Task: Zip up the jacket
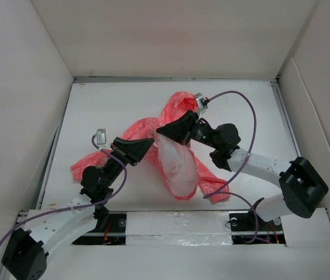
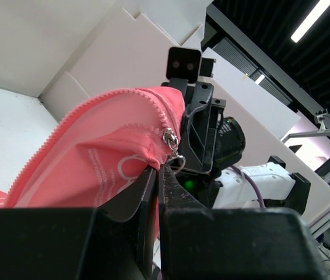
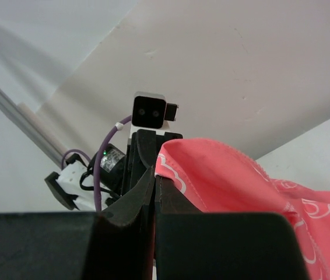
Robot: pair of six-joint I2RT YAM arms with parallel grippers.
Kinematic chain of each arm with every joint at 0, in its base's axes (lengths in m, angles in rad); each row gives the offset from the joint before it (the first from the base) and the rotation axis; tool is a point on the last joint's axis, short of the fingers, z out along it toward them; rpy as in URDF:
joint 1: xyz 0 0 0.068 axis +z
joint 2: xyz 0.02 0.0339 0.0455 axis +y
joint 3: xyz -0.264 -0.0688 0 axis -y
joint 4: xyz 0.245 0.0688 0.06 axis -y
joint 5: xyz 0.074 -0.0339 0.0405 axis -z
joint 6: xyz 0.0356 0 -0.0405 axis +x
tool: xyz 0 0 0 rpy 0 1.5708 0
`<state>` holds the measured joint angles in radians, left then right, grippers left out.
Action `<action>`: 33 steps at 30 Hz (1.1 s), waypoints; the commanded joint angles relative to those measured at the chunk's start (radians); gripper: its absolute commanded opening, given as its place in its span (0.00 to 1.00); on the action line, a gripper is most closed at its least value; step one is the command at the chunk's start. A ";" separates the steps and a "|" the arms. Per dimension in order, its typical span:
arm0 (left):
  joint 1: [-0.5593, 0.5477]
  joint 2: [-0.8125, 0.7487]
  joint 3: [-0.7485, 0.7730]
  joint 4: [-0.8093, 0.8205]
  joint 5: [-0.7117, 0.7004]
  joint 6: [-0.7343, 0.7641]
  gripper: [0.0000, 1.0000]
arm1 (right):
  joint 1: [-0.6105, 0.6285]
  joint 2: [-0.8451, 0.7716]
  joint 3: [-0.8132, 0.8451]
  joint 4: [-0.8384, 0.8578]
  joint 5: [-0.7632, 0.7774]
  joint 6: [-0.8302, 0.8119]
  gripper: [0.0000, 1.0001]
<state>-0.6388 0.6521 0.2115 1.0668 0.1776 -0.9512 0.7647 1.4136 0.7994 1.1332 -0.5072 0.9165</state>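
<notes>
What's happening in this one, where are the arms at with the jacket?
Both arms hold the coral-pink jacket pinched between them, part of it raised off the table. The left gripper is shut on it just under the metal zipper slider, and the right gripper is shut on a fabric edge close beside it. A row of zipper teeth runs away from the slider unjoined and the pale lining shows from above, so the jacket is not yet zipped.

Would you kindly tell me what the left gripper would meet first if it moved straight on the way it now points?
Beyond the coral-pink thin fabric jacket it is pinching, the left gripper would likely meet the black right gripper facing it; the gap between them is hard to judge.
</notes>
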 commanded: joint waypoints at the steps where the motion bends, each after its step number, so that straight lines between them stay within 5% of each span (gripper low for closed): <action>1: -0.004 0.000 -0.006 0.091 0.100 0.012 0.00 | -0.021 0.062 0.060 0.160 -0.028 0.077 0.00; 6: -0.004 -0.023 0.000 0.015 0.126 0.038 0.00 | -0.042 0.073 0.112 0.071 -0.079 0.091 0.00; 13: -0.004 -0.088 0.012 -0.186 0.175 0.103 0.00 | -0.070 0.002 0.168 -0.408 -0.045 -0.105 0.00; 20: -0.004 -0.141 0.011 -0.538 0.117 0.149 0.00 | -0.081 -0.035 0.251 -0.591 -0.108 -0.126 0.00; 25: -0.004 -0.085 0.017 -0.600 0.134 0.172 0.00 | -0.081 0.005 0.383 -0.798 -0.140 -0.177 0.00; 33: -0.004 -0.106 0.028 -0.665 0.166 0.189 0.00 | -0.085 0.146 0.373 -0.644 -0.044 -0.085 0.00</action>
<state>-0.6308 0.5575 0.2329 0.5507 0.2333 -0.7933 0.7048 1.5482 1.1374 0.2901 -0.6842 0.7841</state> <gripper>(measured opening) 0.007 0.012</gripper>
